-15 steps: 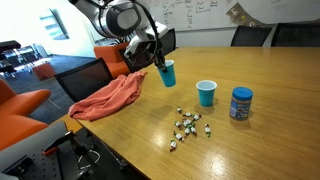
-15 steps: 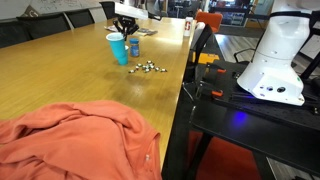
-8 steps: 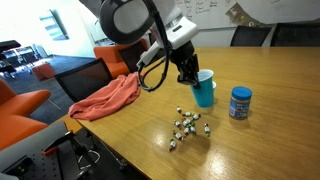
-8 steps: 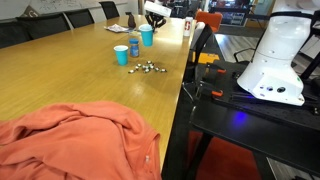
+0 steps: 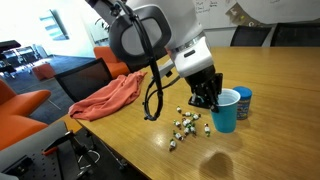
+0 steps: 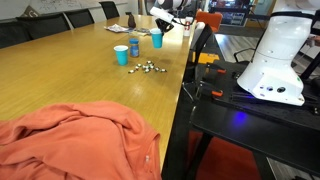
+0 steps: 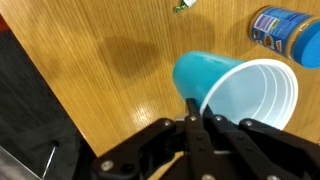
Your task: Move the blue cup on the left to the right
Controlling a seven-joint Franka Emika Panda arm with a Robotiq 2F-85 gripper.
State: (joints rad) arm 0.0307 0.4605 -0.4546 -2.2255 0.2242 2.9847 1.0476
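The claw is pinching the blue cup by its rim. The wrist view shows 1 finger inside the pale interior and 1 against the outer wall, with the thin plastic squeezed between them. This grip probably suits so light a tumbler, since it needs no wide spread and leaves the base free for setting down. The cup hangs nearly upright, with its mouth toward the right of the wrist view. A soft shadow on the table at the lower right of an exterior view suggests it is held clear of the wood. It sits right of centre there, just in front of the lidded blue canister. The height likely keeps it from brushing the scatter of small pieces below and to its left. The second blue cup stands upright on the table in the upper middle of an exterior view, apart from the carried one. The orange cloth lies at the left edge of the table. 1.0 s ago the carried cup was near that cloth, at the upper centre of the frame. 0.5 s ago it was over the second cup. Now it has passed beyond it toward the canister, and the arm has swung across with it. Lowering and release appear to be what remains.
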